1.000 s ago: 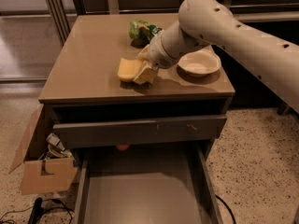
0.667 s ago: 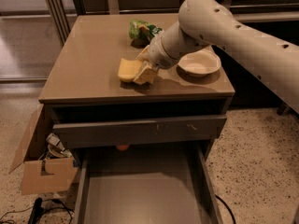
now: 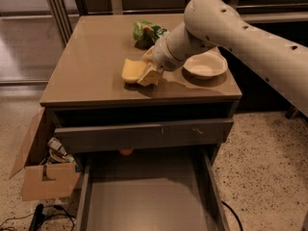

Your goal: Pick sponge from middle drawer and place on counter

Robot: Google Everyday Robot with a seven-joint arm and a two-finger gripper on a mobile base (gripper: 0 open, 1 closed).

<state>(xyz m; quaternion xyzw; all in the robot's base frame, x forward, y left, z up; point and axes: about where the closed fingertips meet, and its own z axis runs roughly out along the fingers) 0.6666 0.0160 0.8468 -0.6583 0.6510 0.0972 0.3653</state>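
The yellow sponge (image 3: 131, 70) lies on the tan counter (image 3: 91, 66), left of its middle. My gripper (image 3: 150, 72) is at the sponge's right edge, touching it, low over the counter, with the white arm (image 3: 226, 28) reaching in from the right. The middle drawer (image 3: 144, 201) is pulled out at the bottom of the view, and a reddish round object lies at the back of it.
A white bowl (image 3: 204, 64) stands on the counter right of my gripper, and a green bag (image 3: 147, 31) lies behind it. A grey front panel (image 3: 144, 134) sits above the open drawer. A cardboard box (image 3: 43, 174) and cables (image 3: 36, 218) are on the floor at left.
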